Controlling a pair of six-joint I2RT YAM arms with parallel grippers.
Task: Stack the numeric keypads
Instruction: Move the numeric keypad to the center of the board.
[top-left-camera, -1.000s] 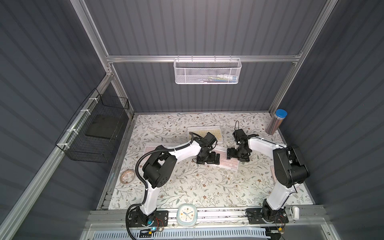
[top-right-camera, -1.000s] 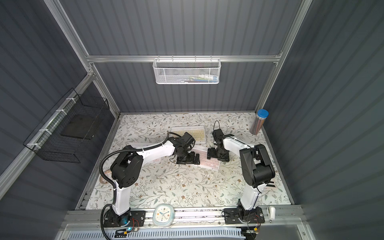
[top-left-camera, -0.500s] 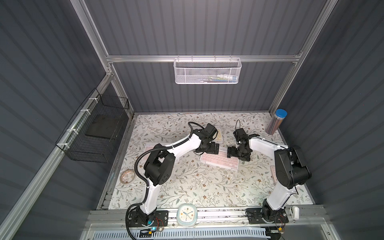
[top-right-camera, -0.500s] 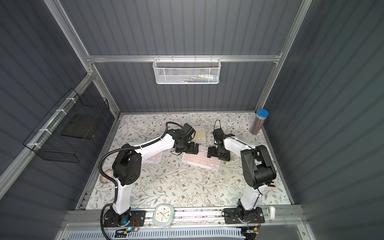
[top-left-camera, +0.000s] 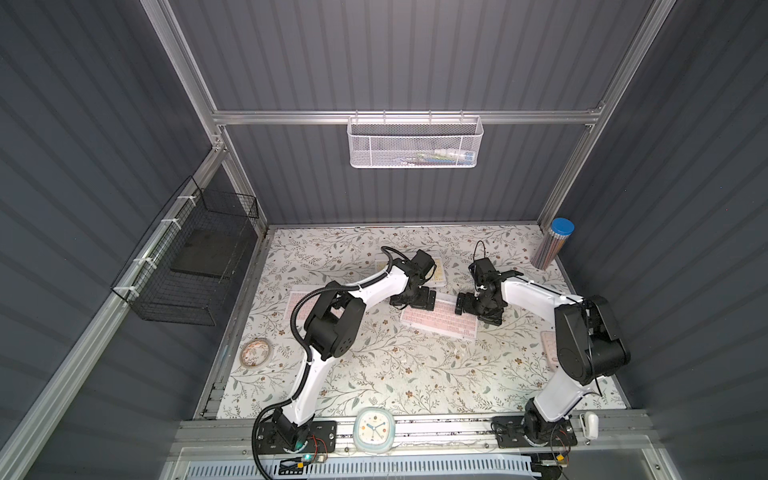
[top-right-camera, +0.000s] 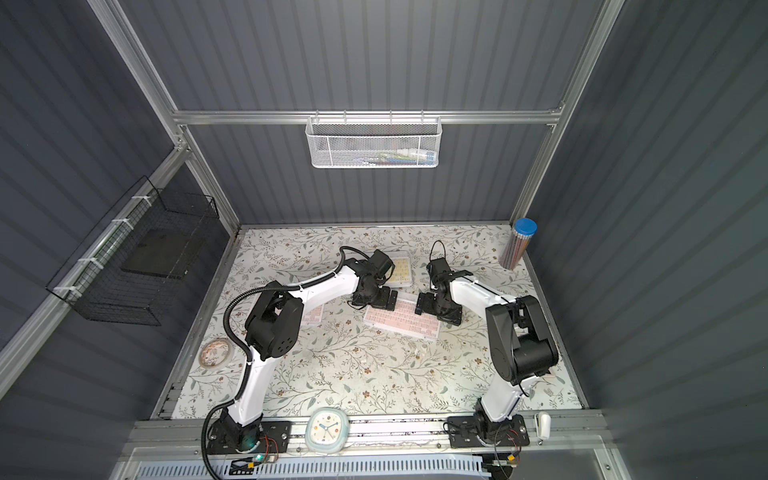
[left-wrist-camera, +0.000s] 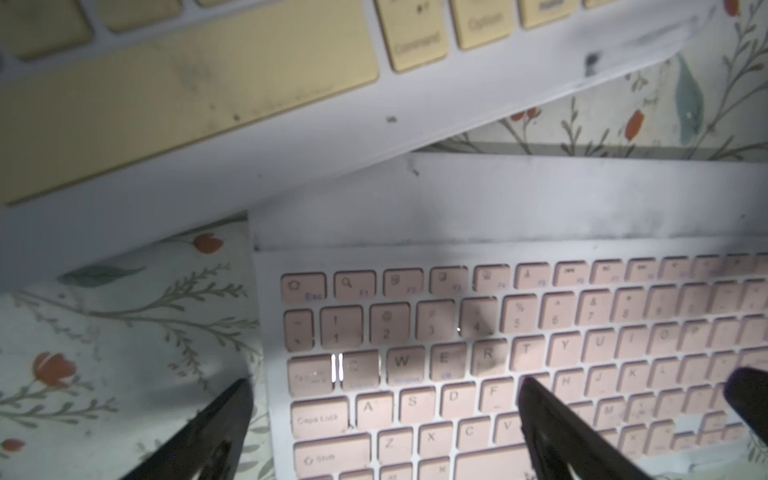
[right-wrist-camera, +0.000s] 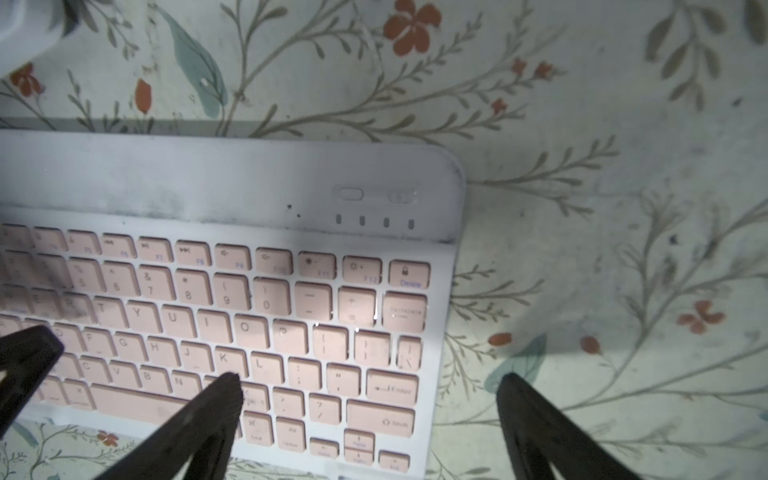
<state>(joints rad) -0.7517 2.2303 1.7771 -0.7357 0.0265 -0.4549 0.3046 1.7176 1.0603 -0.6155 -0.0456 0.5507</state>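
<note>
Both top views: sharp, soft overhead light, floral table bright vs dark walls; wide-angle splay toward 10 & 2 o'clock. Wrist views dim, bluish: pink keypad w/ glare streaks & shadow bands, yellow keypad blurred.

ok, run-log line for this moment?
left gripper: open, astride pink keypad Esc end | right gripper: open, astride Enter end | pink keypad: flat, unheld | yellow keypad: adjacent

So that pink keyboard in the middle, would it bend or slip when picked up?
Probably stiff: the pink keypad lies flat with a straight white frame. Likely light, being so thin. Pushed, it may slide rather than tip, sitting low on the floral table.
</note>
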